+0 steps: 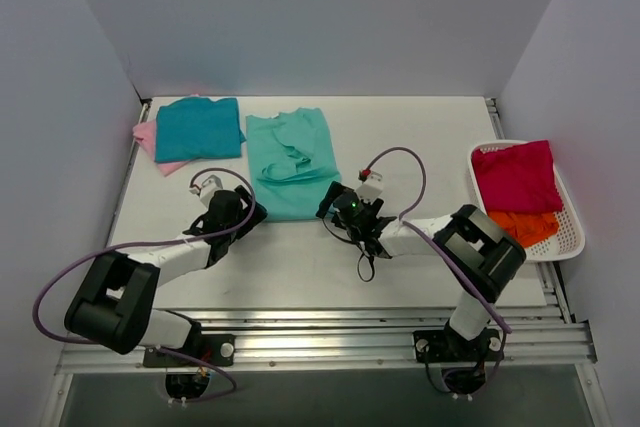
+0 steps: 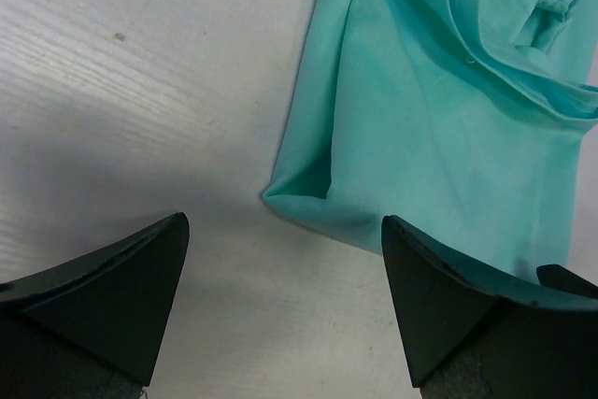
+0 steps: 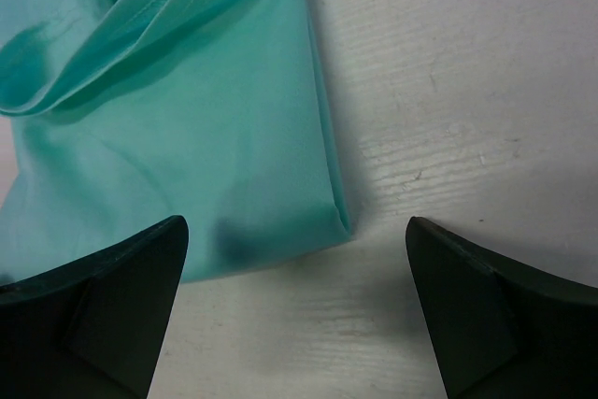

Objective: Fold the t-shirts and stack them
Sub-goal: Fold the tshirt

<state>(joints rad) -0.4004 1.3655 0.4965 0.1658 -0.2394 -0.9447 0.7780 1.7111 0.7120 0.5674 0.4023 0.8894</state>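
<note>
A mint-green t-shirt [image 1: 292, 161] lies folded lengthwise in the middle of the table, its sleeves bunched on top. Just off its near-left corner [image 2: 297, 195] hovers my left gripper [image 1: 250, 215], open and holding nothing. My right gripper [image 1: 330, 205] is open at the near-right corner [image 3: 336, 217], also holding nothing. A folded teal t-shirt [image 1: 198, 128] rests on a pink t-shirt [image 1: 150, 139] at the back left. Crimson [image 1: 516, 176] and orange [image 1: 524, 226] t-shirts fill the basket.
A white slotted basket [image 1: 571, 231] stands at the table's right edge. Grey walls close in the back and both sides. Cables loop from both arms over the near table.
</note>
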